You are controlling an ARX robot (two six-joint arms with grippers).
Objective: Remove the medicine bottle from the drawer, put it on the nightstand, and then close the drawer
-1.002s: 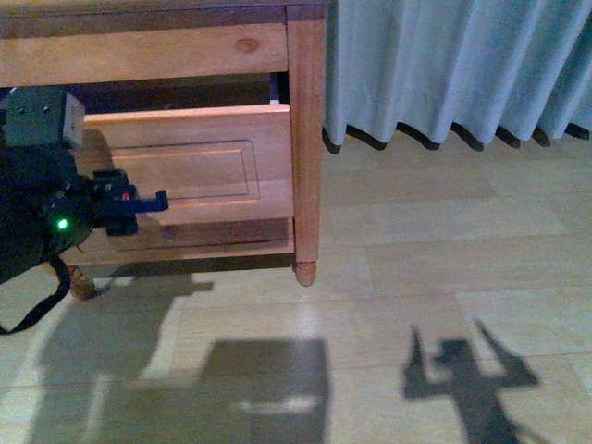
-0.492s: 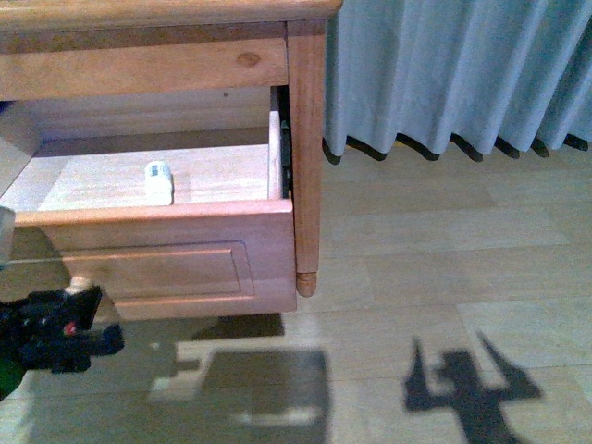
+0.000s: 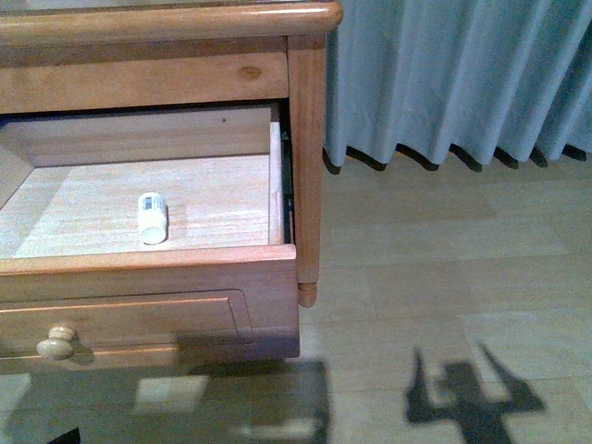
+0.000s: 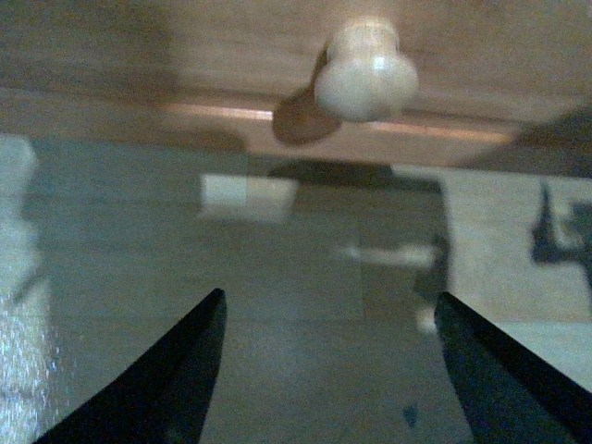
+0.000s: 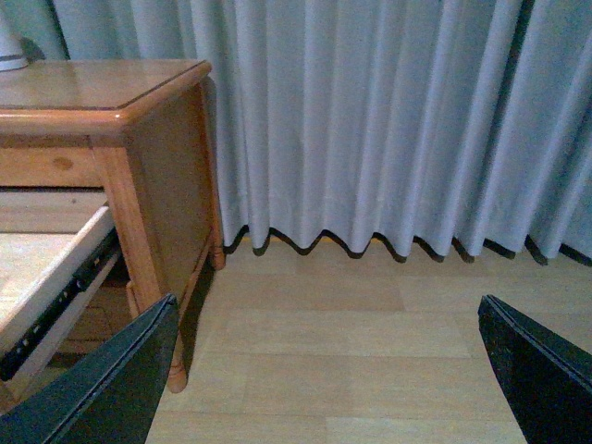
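Observation:
The nightstand [image 3: 305, 139] stands at the left with its upper drawer [image 3: 148, 296] pulled far out. The medicine bottle [image 3: 152, 217], small and white, lies on its side on the pale drawer floor, near the middle. The drawer's round knob [image 3: 57, 342] is free. In the left wrist view my left gripper [image 4: 328, 301] is open and empty, back from the knob [image 4: 365, 74] and below it. My right gripper [image 5: 328, 305] is open and empty above the floor, to the right of the nightstand [image 5: 157, 139]. Neither arm shows clearly in the front view.
A grey-blue curtain [image 3: 462, 74] hangs to the floor right of the nightstand. The floor [image 3: 444, 277] is pale wood planks with arm shadows. The base of a white appliance [image 5: 9, 51] stands on the nightstand top. The drawer's side rail [image 5: 55, 277] sticks out.
The drawer has come out much farther, uncovering the bottle. My left gripper, which was at the knob, has let go and dropped out of the front view.

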